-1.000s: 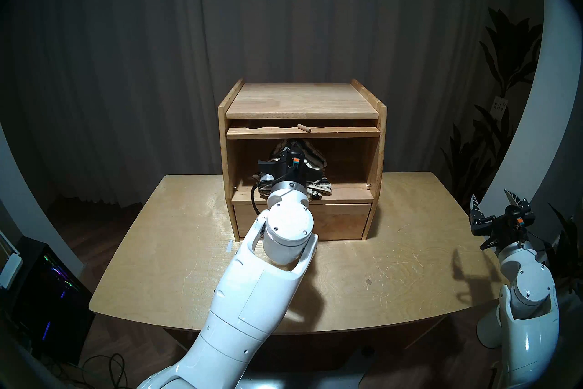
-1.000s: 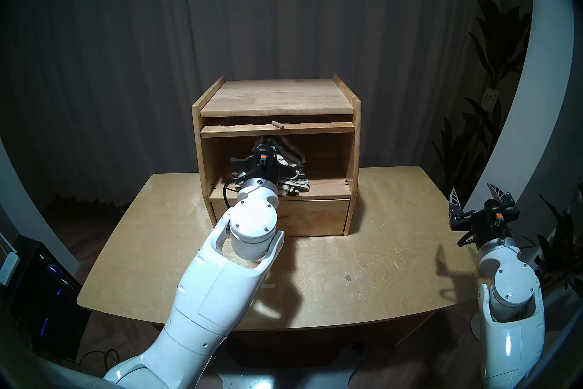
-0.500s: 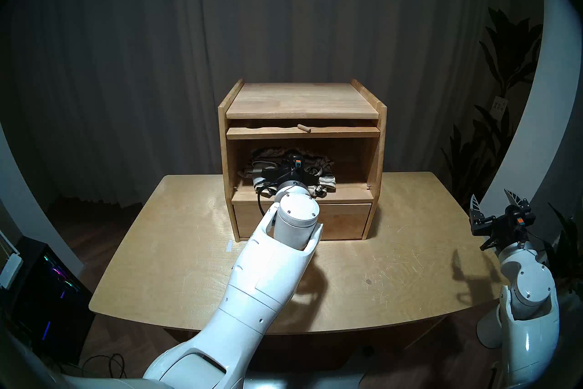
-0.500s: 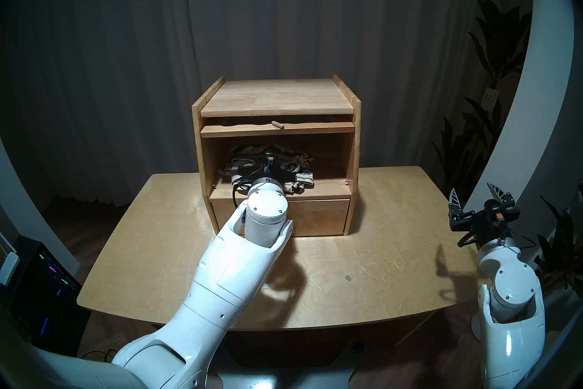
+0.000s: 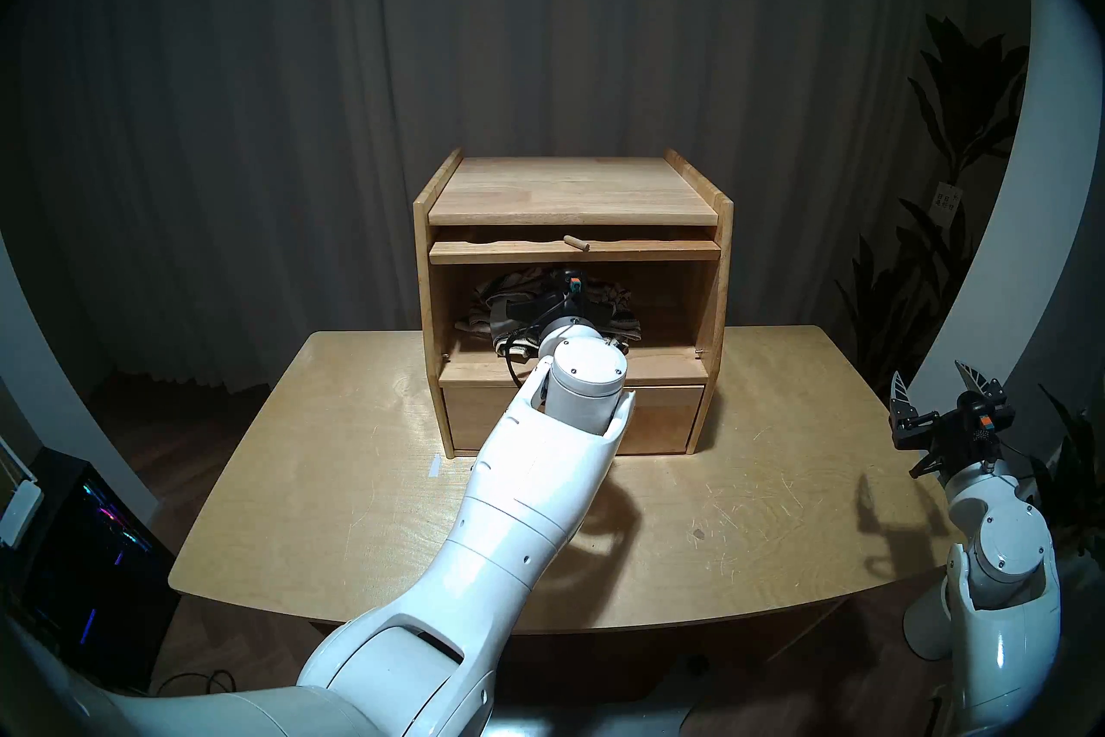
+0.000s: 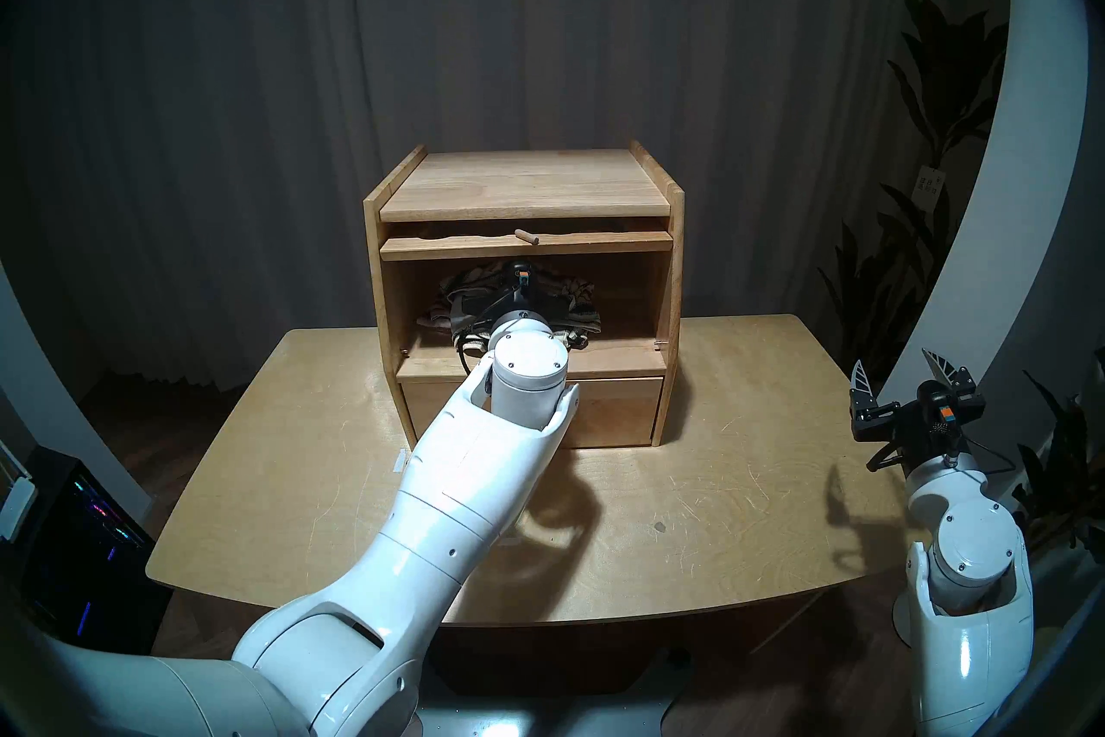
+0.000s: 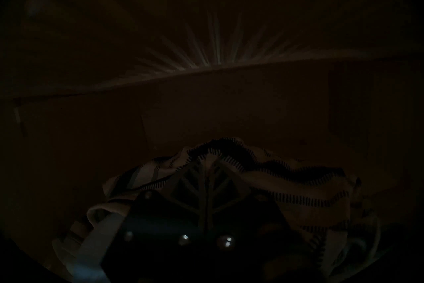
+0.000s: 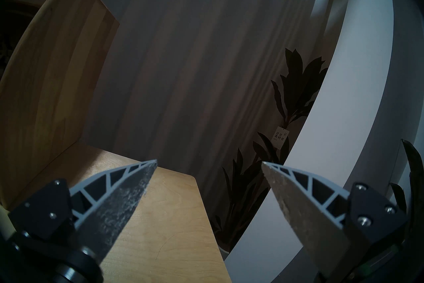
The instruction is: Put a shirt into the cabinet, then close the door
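The cabinet [image 5: 574,191] stands at the back of the table, its large compartment open. The door [image 5: 508,252] lies flat, slid in under the top, and its peg knob [image 5: 577,242] sticks out at the front. The striped cream shirt [image 5: 622,326] lies bunched inside the compartment, and also shows in the right head view [image 6: 583,320]. My left arm reaches into the compartment. In the dark left wrist view my left gripper [image 7: 207,160] is shut, with the shirt [image 7: 298,188] gathered around its fingers. My right gripper [image 5: 933,383] is open and empty above the table's right edge.
The closed drawer [image 5: 658,419] sits below the compartment. The wooden table [image 5: 747,508] has a small white tape strip [image 5: 435,465]. A plant [image 5: 957,119] stands at the right, a lit computer case [image 5: 89,538] at the lower left, and a curtain hangs behind.
My left arm has pushed deeper into the compartment, carrying the shirt further in. The shirt has gone from a raised peak to a low spread bundle. The right arm has not moved.
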Controlling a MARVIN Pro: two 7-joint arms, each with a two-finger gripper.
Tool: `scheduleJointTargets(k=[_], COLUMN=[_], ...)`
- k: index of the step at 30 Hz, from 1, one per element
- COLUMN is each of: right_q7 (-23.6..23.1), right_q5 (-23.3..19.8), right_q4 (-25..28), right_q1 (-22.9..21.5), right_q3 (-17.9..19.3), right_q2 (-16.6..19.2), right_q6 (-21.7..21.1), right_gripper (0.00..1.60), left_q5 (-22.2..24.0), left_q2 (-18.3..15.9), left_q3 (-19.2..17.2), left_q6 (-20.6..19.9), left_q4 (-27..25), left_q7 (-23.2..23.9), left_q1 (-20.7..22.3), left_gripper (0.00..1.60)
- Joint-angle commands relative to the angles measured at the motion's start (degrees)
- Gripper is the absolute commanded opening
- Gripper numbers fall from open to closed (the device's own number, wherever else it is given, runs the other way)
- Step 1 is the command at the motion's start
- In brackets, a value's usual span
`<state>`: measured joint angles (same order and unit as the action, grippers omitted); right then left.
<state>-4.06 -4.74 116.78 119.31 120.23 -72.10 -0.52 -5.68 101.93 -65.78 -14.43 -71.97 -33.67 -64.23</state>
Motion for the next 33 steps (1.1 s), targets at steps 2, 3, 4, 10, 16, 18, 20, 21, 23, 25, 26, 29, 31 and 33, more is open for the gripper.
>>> scheduleJointTargets(k=[2,3,4,10,16,18,20,21,23,25,26,29,31,33], right_q7=[-0.1,-0.1,-0.1,-0.1,-0.1,-0.1,-0.1,-0.1,-0.1,-0.1,0.0,0.0,0.0,0.0], right_q5=[-0.2,-0.2,-0.2,-0.3,-0.4,-0.4,-0.4,-0.4,-0.4,-0.4,-0.4,-0.4,-0.4,-0.4], right_q4=[1.5,1.5,1.5,1.7,1.7,1.7,1.7,1.7,1.7,1.7,1.7,1.7,1.6,1.5], right_q1=[-0.2,-0.1,-0.1,0.0,0.0,0.0,0.1,0.1,0.1,0.1,0.1,0.1,0.0,0.0], right_q3=[0.2,0.2,0.2,0.3,0.3,0.2,0.2,0.2,0.2,0.2,0.2,0.2,0.2,0.2], right_q2=[0.1,0.1,0.1,0.1,0.2,0.2,0.2,0.2,0.2,0.2,0.2,0.2,0.2,0.3], right_q6=[0.3,0.3,0.3,0.2,0.2,0.2,0.2,0.2,0.1,0.2,0.2,0.2,0.2,0.2], right_gripper=[1.60,1.60,1.60,1.60,1.60,1.60,1.60,1.60,1.60,1.60,1.60,1.60,1.60,1.60], left_q5=[-1.0,-0.8,-0.9,-0.9,-0.9,-0.7,-0.8,-1.4,-1.8,-2.4,-4.0,-4.5,-5.3,-4.6], left_q2=[0.8,0.6,0.5,0.1,0.4,0.6,0.4,0.1,-0.4,-1.0,-2.9,-4.3,-6.1,-8.0], left_q3=[-1.2,-1.3,-1.4,-1.7,-1.3,-1.1,-0.5,0.1,0.9,1.7,3.9,4.9,6.2,6.9], left_q6=[4.1,4.7,5.7,10.7,12.5,12.3,12.0,11.9,11.5,11.8,9.5,9.0,9.1,8.2], left_q4=[3.0,4.0,5.0,9.5,11.1,11.6,11.7,11.7,11.6,11.3,9.6,8.1,5.2,3.9], left_q7=[-0.5,-0.6,-0.7,-1.5,-1.6,-1.0,0.0,0.3,1.4,1.7,3.1,4.0,4.8,4.0], left_q1=[6.6,6.7,6.7,6.1,6.6,7.0,7.2,7.2,6.8,6.4,4.4,2.5,-0.3,-2.8], left_gripper=[0.00,0.00,0.00,0.00,0.00,0.00,0.00,0.00,0.00,0.00,0.00,1.56,1.60,1.60])
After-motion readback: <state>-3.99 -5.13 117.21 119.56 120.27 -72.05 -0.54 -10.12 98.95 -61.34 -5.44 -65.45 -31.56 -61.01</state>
